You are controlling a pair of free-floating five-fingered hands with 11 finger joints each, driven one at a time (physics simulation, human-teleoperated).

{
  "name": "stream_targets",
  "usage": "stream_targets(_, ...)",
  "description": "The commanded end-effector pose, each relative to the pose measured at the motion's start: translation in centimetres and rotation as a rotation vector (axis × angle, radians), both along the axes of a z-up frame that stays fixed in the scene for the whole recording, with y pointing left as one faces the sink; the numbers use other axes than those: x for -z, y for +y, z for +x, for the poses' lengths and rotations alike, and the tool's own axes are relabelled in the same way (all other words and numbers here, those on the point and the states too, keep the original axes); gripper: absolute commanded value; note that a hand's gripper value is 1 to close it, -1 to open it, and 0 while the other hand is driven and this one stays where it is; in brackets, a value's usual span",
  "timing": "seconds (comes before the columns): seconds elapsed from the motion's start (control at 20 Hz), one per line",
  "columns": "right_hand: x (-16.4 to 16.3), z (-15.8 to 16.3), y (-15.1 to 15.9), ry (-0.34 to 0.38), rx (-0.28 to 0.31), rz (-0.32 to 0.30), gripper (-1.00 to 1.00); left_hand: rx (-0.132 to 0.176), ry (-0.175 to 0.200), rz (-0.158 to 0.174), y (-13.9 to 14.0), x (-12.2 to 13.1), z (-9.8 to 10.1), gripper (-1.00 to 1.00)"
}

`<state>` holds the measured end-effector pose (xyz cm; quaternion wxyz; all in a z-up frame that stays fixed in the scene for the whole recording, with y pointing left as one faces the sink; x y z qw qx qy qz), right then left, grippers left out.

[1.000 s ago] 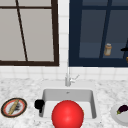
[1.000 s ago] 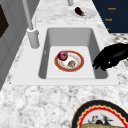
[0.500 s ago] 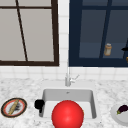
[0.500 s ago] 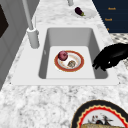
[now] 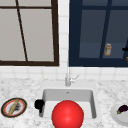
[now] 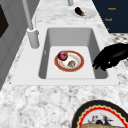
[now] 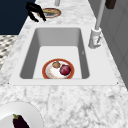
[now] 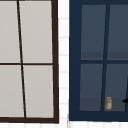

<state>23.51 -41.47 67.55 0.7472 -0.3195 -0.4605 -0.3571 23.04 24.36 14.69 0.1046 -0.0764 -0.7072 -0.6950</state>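
One left hand (image 6: 110, 57), fingers curled on nothing, hovers beside the sink (image 6: 93, 42) holding a plate (image 6: 77, 67).

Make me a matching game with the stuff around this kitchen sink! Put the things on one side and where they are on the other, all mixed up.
Things:
1. red apple
2. eggplant
3. left hand
4. faucet

Places:
A. on the white plate on the counter
B. standing at the back of the sink
C. on the red-rimmed plate in the sink
D. over the front left rim of the sink

Pairs: 1-C, 2-A, 3-D, 4-B
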Motion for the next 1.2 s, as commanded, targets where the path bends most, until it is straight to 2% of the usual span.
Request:
stream_targets(0.0,1.2,2.4,2.0,-0.011,-0.001,-0.013,1.00,0.000,0.000,0.000,0.0,0.0,0.0,0.00)
stream_targets(0.05,1.6,3.0,2.7,0.004,0.033,-0.036,1.00,0.000,0.000,0.000,0.0,0.0,0.0,0.00)
stream_targets(0.15,2.3,4.2,3.1,-0.008,0.087,-0.041,1.00,0.000,0.000,0.000,0.0,0.0,0.0,0.00)
stream_targets(0.25,2.9,5.3,2.9,-0.011,0.101,-0.034,1.00,0.000,0.000,0.000,0.0,0.0,0.0,0.00)
stream_targets(0.3,3.1,5.8,2.8,-0.011,0.111,-0.053,1.00,0.000,0.000,0.000,0.0,0.0,0.0,0.00)
stream_targets(0.5,3.1,5.4,1.9,0.026,0.067,-0.219,1.00,0.000,0.000,0.000,0.0,0.0,0.0,0.00)
stream_targets(0.6,2.9,4.3,1.6,0.042,0.034,-0.274,1.00,0.000,0.000,0.000,0.0,0.0,0.0,0.00)
stream_targets(0.75,3.1,-0.1,1.8,0.051,-0.023,-0.368,1.00,0.000,0.000,0.000,0.0,0.0,0.0,0.00)
stream_targets(1.15,5.9,-6.6,3.3,-0.019,-0.019,-0.457,1.00,0.000,0.000,0.000,0.0,0.0,0.0,0.00)
